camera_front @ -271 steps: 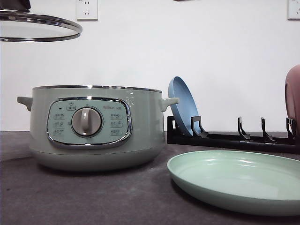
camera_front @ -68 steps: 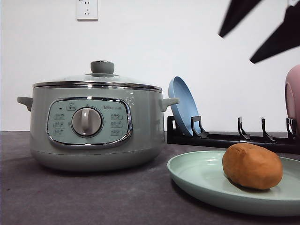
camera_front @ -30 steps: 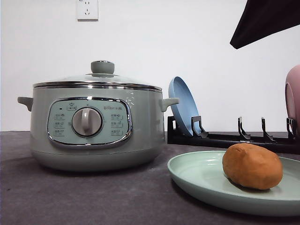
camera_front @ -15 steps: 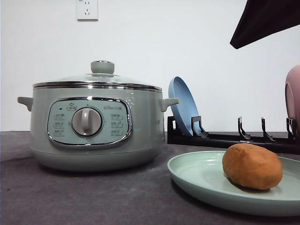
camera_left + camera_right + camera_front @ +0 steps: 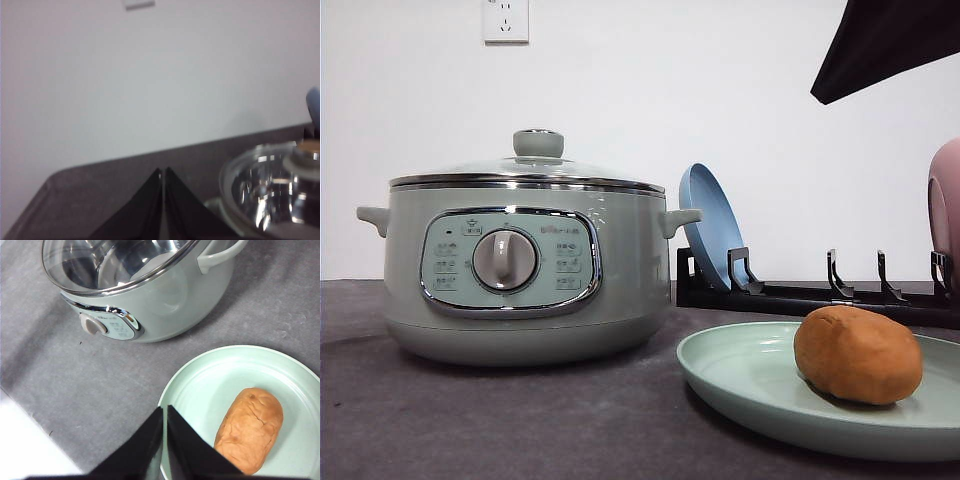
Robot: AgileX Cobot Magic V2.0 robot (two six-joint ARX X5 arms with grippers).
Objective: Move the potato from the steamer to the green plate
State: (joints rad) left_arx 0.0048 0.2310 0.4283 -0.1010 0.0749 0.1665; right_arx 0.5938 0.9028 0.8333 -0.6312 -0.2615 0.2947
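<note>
The front view sits low, near table level, facing the wall, close to the steamer (image 5: pixel 525 265) and green plate (image 5: pixel 760 385). The right wrist view looks steeply down from high above; beyond the right gripper (image 5: pixel 164 412), whose fingers meet, lie the potato (image 5: pixel 250 429), plate and steamer, all shared with the front view. The left wrist view looks almost level toward the wall from beside the steamer's lid (image 5: pixel 272 187), just off the closed left gripper (image 5: pixel 163 172).
</note>
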